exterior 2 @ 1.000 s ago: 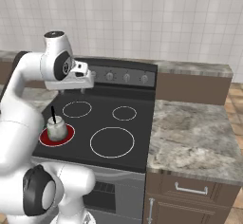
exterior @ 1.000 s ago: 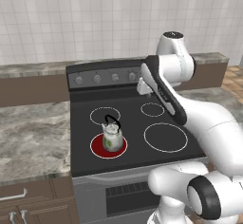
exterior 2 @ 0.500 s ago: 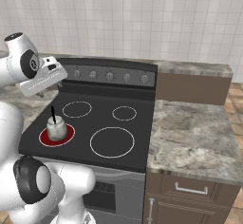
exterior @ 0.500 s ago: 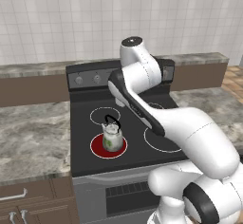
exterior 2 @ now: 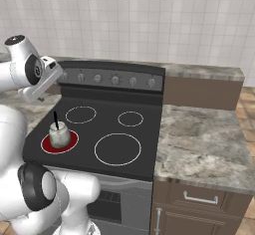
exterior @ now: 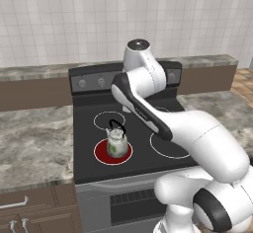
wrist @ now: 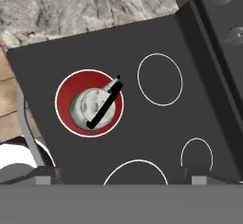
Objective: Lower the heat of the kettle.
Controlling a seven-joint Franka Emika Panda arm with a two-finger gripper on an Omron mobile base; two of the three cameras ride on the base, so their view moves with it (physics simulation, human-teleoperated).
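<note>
Kettle [exterior: 116, 141]: small, silvery-grey, rounded, with a black arched handle; stands upright on the near-left burner [exterior: 112, 152] of the stove, and that burner glows red. From above, in the hand view, the kettle [wrist: 96, 105] sits centred in the red disc, its black handle crossing the lid on a diagonal. In the right base view the kettle [exterior 2: 59, 134] is at the near-left corner of the cooktop.

Stove [exterior 2: 139, 135]: black glass cooktop with four ringed burners; the other three are dark. A raised back panel along the far edge carries a row of round knobs [exterior 2: 115, 79].

Surface [exterior 2: 204, 139]: mottled grey stone on both sides of the stove, with brown cabinets and metal drawer pulls below. White tiled wall behind; a grey hood overhead.

End effector [wrist: 116, 176]: poised high above the cooktop, looking down on the kettle and well apart from it. Its two finger tips [wrist: 42, 175] stand at opposite sides of the lower hand view, spread wide, with nothing between them and touching nothing.
</note>
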